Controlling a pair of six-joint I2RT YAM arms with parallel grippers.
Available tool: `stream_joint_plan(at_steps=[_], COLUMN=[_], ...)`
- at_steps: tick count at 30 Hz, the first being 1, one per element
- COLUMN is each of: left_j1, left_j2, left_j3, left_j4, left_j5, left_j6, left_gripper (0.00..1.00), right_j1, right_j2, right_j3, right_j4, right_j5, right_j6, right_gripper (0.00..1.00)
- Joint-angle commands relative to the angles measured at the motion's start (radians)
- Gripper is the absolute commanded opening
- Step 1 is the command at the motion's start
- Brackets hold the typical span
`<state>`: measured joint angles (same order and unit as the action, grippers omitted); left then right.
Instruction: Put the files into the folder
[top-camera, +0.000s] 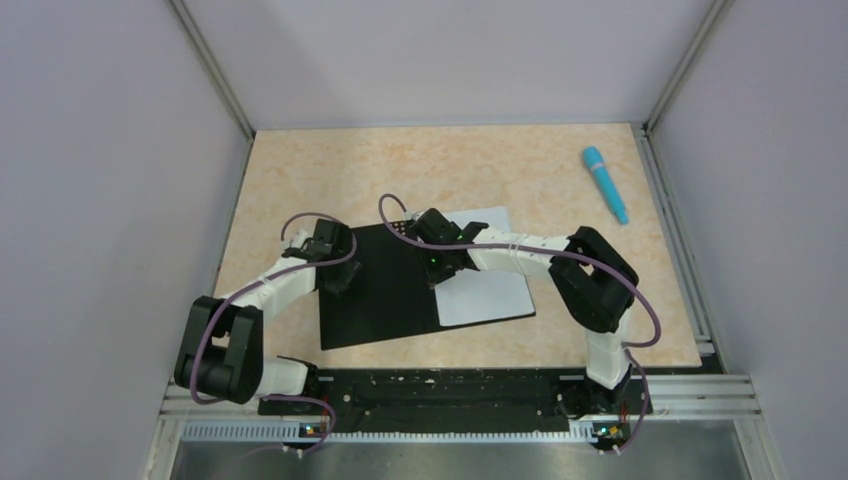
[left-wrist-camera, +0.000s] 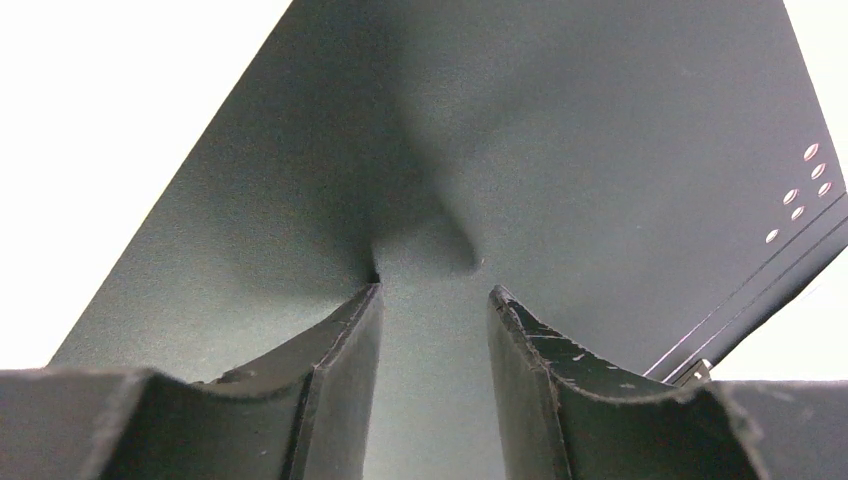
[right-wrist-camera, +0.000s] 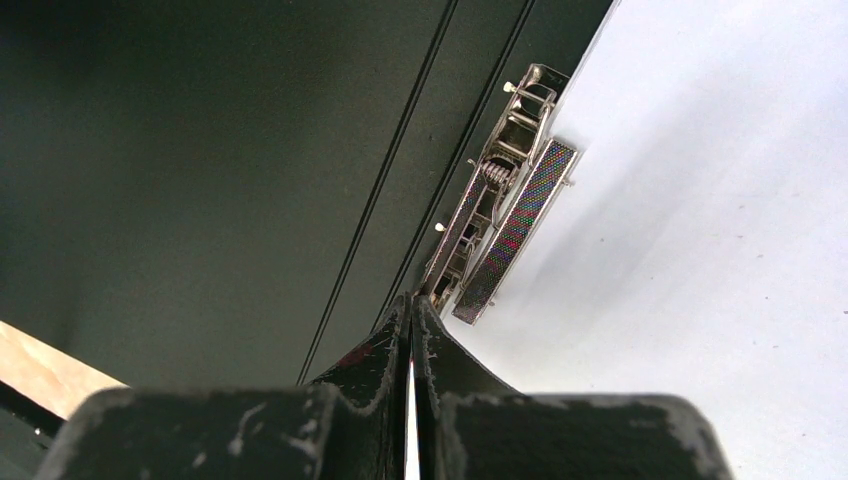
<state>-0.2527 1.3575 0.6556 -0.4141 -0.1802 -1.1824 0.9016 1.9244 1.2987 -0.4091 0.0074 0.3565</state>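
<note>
The folder (top-camera: 385, 295) lies open on the table, its black inside facing up. On its right half rest the white files (top-camera: 490, 290), under the metal clip (right-wrist-camera: 500, 200) by the spine. My left gripper (top-camera: 337, 276) stands open on the left black cover, its fingertips down on the surface and nothing between them. In the left wrist view the gripper (left-wrist-camera: 433, 290) is over the folder (left-wrist-camera: 560, 130). My right gripper (top-camera: 443, 266) is shut at the spine. In the right wrist view its tips (right-wrist-camera: 412, 300) sit at the clip's near end, between the folder (right-wrist-camera: 200, 150) and the files (right-wrist-camera: 720, 200).
A blue pen-like tool (top-camera: 605, 183) lies at the back right of the tan tabletop (top-camera: 520, 165). Grey walls and metal frame posts close in the table on three sides. A row of small punched holes (left-wrist-camera: 800, 190) shows near the folder's spine.
</note>
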Motion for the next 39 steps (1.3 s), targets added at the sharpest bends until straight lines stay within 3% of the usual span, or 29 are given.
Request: stream_joint_plan(at_steps=[1, 33, 36, 39], left_j1=[-0.002, 0.000, 0.000, 0.000], left_j2=[0.060, 0.059, 0.056, 0.048], left_j3=[-0.061, -0.036, -0.028, -0.003], left_j4=[-0.003, -0.019, -0.019, -0.029], left_j5=[0.041, 0.027, 0.024, 0.022], left_j6=[-0.005, 0.013, 0.027, 0.056], left_gripper=[0.48, 0.48, 0.49, 0.51], right_j1=[-0.012, -0.013, -0.012, -0.011], right_j2=[0.057, 0.024, -0.004, -0.024], right_j3=[0.018, 0.116, 0.114, 0.113], right_j4=[-0.020, -0.072, -0.072, -0.073], right_j5=[0.025, 0.081, 0.105, 0.163], right_j6=[0.007, -0.013, -0.011, -0.007], right_gripper=[0.00, 0.00, 0.08, 0.23])
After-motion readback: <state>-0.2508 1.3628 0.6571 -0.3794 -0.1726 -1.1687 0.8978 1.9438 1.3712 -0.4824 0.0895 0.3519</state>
